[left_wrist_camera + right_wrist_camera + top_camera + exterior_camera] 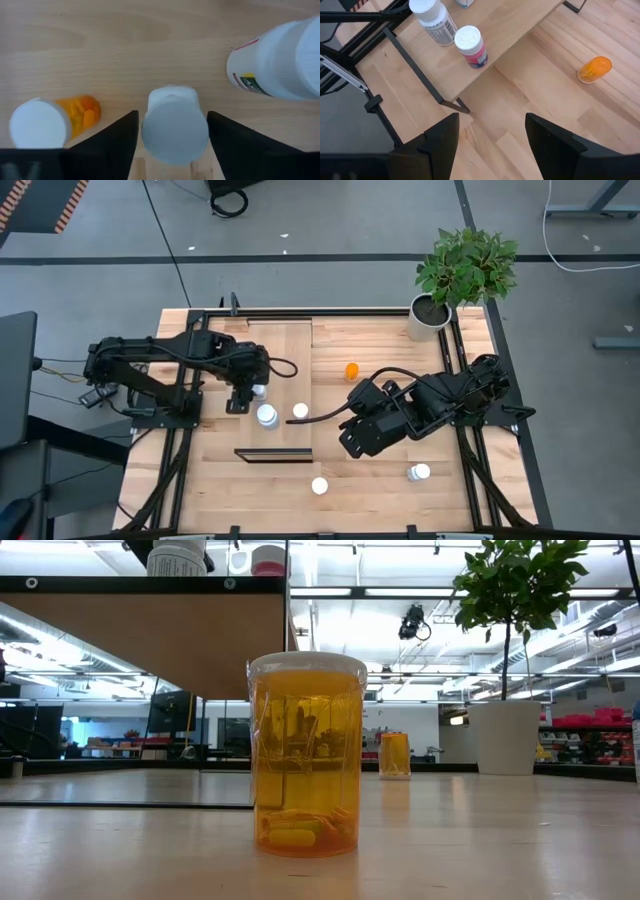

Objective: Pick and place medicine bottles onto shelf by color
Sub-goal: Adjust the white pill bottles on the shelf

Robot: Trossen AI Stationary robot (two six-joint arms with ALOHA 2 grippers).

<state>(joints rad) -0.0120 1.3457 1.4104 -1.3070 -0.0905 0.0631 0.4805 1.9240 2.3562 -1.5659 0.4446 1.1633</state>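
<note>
The left gripper [243, 398] hangs over the shelf [285, 340], near its left edge, with a small white-capped bottle [174, 129] standing upright between its two dark fingers [112, 142]; in the left wrist view a gap shows on either side of the cap, so the jaws look spread around it, not pinching it, and the step in hand reads as letting this bottle go onto the shelf. Beside it on the board stand a large white bottle [267, 416] and a pink bottle with a white cap [300, 412], near the shelf's front right corner. The right gripper [352, 442] waits over the middle of the worktop, its jaws spread and empty. Off the shelf are an upside-down orange bottle [352, 370] toward the worktop's far edge, a white-capped bottle [320, 486] at its front edge, and another white-capped one [419, 472] toward the front right corner. The next move probably calls for lifting the left gripper straight up clear of the cap without tipping its neighbours, then fetching a loose bottle to its colour group
</note>
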